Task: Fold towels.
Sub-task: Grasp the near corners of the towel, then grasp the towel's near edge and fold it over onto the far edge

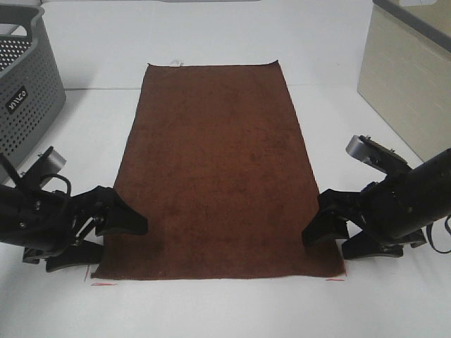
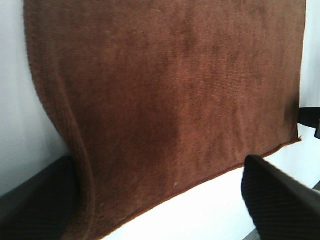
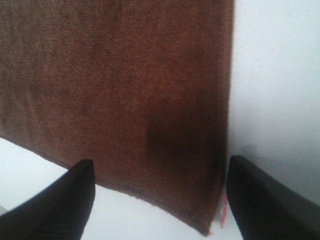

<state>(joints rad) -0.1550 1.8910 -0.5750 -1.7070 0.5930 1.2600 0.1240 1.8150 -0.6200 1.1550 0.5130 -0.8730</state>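
The towel [image 1: 218, 162], a dark reddish-brown terry rectangle, lies flat on the white table with a small white tag [image 1: 175, 63] at its far short edge. My left gripper [image 1: 116, 243] is open, low at the towel's near left corner, one finger over the cloth and the other outside its edge. In the left wrist view the towel [image 2: 170, 95] has its side edge humped up against one finger [image 2: 35, 200]. My right gripper [image 1: 325, 246] is open astride the near right corner. The right wrist view shows the towel [image 3: 115, 90] corner between both fingers [image 3: 60, 200].
A grey perforated basket [image 1: 25, 91] stands at the far left. A beige box [image 1: 409, 84] stands at the far right. Small red marks [image 1: 103, 284] sit on the table [image 1: 225, 310] beside the towel's near corners, and one red mark [image 3: 223, 215] shows in the right wrist view.
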